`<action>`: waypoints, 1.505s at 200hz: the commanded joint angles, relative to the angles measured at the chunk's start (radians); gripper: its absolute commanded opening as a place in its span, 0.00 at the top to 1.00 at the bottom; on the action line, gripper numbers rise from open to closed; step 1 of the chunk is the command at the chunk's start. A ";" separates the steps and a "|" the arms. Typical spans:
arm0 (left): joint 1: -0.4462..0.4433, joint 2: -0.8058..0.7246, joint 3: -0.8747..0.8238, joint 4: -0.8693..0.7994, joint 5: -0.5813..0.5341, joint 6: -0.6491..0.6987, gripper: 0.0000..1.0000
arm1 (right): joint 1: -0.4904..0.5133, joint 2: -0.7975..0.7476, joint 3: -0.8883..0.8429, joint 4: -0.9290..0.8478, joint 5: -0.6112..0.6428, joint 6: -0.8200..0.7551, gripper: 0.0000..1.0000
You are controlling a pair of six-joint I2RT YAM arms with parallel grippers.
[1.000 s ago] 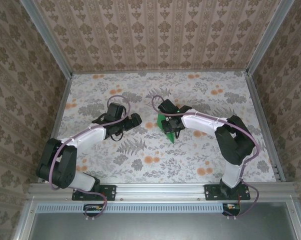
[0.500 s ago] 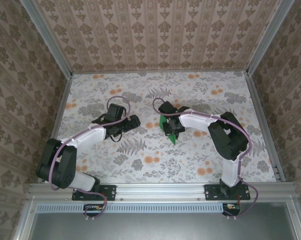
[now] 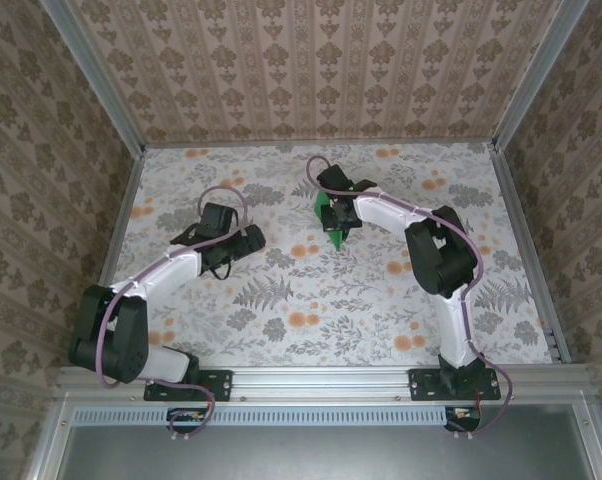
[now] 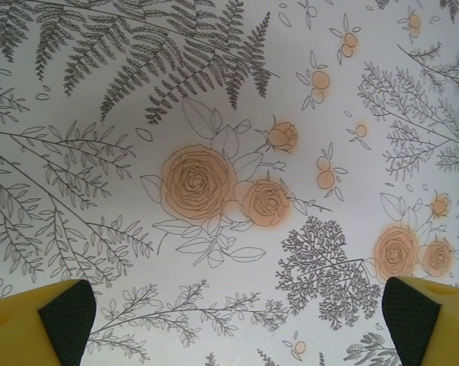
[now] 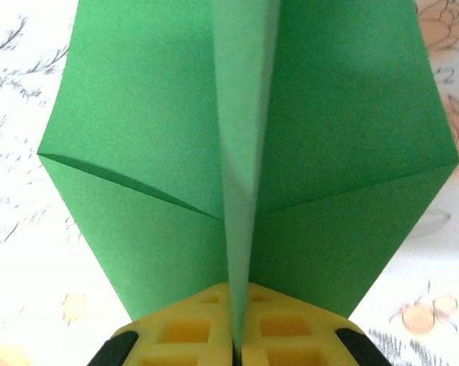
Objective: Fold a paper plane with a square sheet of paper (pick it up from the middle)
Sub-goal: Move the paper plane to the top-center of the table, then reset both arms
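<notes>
As the right end effector (image 5: 237, 345), clamped on the half-folded paper plane (image 5: 161, 114), carries it farther back, the wide-apart left end effector (image 4: 237, 316) idles.

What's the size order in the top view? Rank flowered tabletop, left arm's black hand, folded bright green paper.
1. Flowered tabletop.
2. Left arm's black hand.
3. Folded bright green paper; partly hidden by the right hand, so two and three are unsure.

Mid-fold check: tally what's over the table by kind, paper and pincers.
green paper: 1, partly folded, pinched in the right pincer
pincers: 2, the right one shut on the paper, the left pincer open above the table
Total: 3
</notes>
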State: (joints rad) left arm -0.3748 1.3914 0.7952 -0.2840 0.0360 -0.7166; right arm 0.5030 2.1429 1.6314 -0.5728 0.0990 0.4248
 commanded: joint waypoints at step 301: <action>0.454 -0.052 -0.323 0.831 -0.062 0.657 0.00 | -0.388 -0.625 -0.973 0.949 0.477 -0.297 0.00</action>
State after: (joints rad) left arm 0.0498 1.2858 0.5144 0.2977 -0.1844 -0.1120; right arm 0.1154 1.5139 0.7425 0.0834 0.6212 0.2272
